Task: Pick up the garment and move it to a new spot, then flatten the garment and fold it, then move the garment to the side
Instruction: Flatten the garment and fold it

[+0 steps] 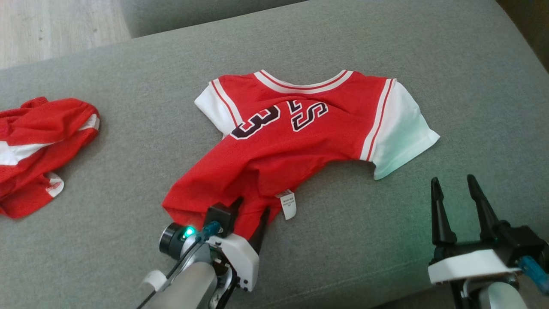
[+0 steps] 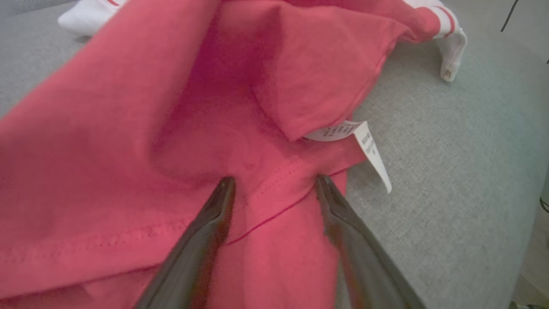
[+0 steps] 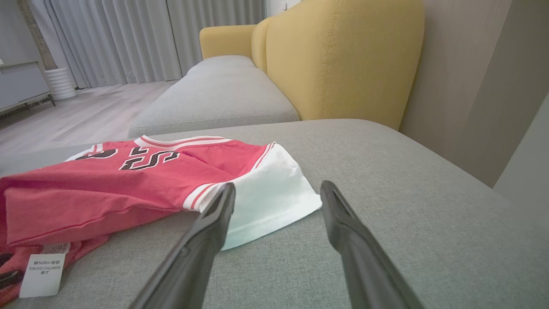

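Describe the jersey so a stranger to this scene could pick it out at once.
Start at the wide grey sofa seat. Near its middle lies a red jersey with white sleeves. Unlike the crumpled red garment to its left, it lies spread out and shows dark lettering.

Our surroundings
We see a crumpled red cloth on the grey cushion, a yellow backrest and pale curtains.

The left pincer, spread, meets the hem of the red jersey.
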{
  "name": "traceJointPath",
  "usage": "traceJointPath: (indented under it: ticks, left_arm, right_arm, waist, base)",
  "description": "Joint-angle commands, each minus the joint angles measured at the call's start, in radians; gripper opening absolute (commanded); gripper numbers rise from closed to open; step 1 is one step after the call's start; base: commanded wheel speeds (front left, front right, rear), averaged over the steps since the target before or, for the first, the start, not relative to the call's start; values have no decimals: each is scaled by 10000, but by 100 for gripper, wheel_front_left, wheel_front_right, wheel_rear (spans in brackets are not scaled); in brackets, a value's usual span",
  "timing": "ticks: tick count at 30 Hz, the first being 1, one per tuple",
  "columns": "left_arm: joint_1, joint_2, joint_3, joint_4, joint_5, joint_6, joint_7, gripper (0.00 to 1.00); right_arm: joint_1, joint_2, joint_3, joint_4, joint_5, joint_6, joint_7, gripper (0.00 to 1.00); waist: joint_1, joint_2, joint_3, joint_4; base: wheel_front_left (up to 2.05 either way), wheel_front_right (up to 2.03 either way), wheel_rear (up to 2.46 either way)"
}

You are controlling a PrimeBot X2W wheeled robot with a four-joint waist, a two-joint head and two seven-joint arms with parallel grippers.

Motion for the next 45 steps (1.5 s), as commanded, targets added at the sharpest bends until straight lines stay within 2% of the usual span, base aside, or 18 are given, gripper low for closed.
traceJointPath:
  ticks: [1,4,5,7,10,12,13,22,24,28,29,34,35,36,38,45]
  left_arm:
    - [-368,14,105,-85,-91,86,-42,100]
    - [-430,14,-80,-53,-233,138,-86,97]
    - [-449,14,-138,-59,-280,131,-102,86]
    - [-495,14,-227,-82,-354,143,-135,51]
    - [-554,14,-340,-147,-482,149,-170,31]
    - [-580,14,-406,-177,-571,145,-185,5]
    - [-590,14,-427,-201,-623,146,-191,0]
    - [-453,32,-273,-907,-1107,51,-215,0]
    - [-317,245,-127,-1342,-1212,16,-216,0]
    - [128,1297,107,-2473,-1404,23,327,0]
    - [340,1996,191,-3148,-1500,-13,910,0]
    - [641,3488,639,-4569,-1887,-36,2097,0]
    - [652,3669,715,-4689,-1908,29,2238,7]
    - [658,3773,817,-4765,-1950,126,2311,31]
    - [667,3790,1055,-4799,-2062,365,2243,100]
    - [749,3247,1627,-4080,-1979,1602,1268,100]
  right_arm:
    - [-424,-85,227,-267,67,-7,-108,100]
    - [-425,-85,222,-230,100,-7,-108,100]
    - [-424,-85,222,-221,118,-7,-108,100]
    - [-424,-85,230,-207,148,-7,-108,100]
    - [-425,-85,234,-179,186,-7,-108,100]
    - [-425,-85,226,-160,188,-7,-109,100]
    - [-423,-85,220,-149,191,-7,-109,100]
    - [-247,-85,-23,-63,199,-7,-109,100]
    - [-177,-85,-80,-40,206,-7,-109,100]
    - [-65,-85,-127,1,249,-7,-109,100]
    - [-20,-85,-113,13,270,-7,-109,100]
    - [-17,-85,-29,92,354,-7,-109,100]
    - [-33,-85,-2,113,370,-7,-109,100]
    - [-50,-85,15,129,380,-7,-109,100]
    - [-81,-85,52,157,409,-7,-109,100]
    - [-85,-85,128,253,442,-7,-109,100]
  waist:
    - [0,0,1,-2]
    - [0,0,5,-6]
    - [0,0,12,-6]
    - [0,0,16,-13]
    - [0,0,12,-18]
    - [0,0,4,-16]
    - [0,0,-3,-11]
    - [0,0,-186,283]
    - [0,0,-239,417]
    - [0,0,-355,688]
    - [0,0,-386,808]
    - [0,0,-402,1020]
    - [0,0,-398,1035]
    - [0,0,-397,1048]
    - [0,0,-395,1055]
    - [0,0,-396,978]
  base:
    - [0,0,0]
    - [0,0,0]
    - [0,0,0]
    - [0,0,0]
    - [0,0,0]
    - [0,0,0]
    - [0,0,0]
    - [0,0,0]
    - [0,0,0]
    - [0,0,0]
    - [0,0,0]
    - [0,0,0]
    - [0,0,0]
    - [0,0,0]
    - [0,0,0]
    - [0,0,0]
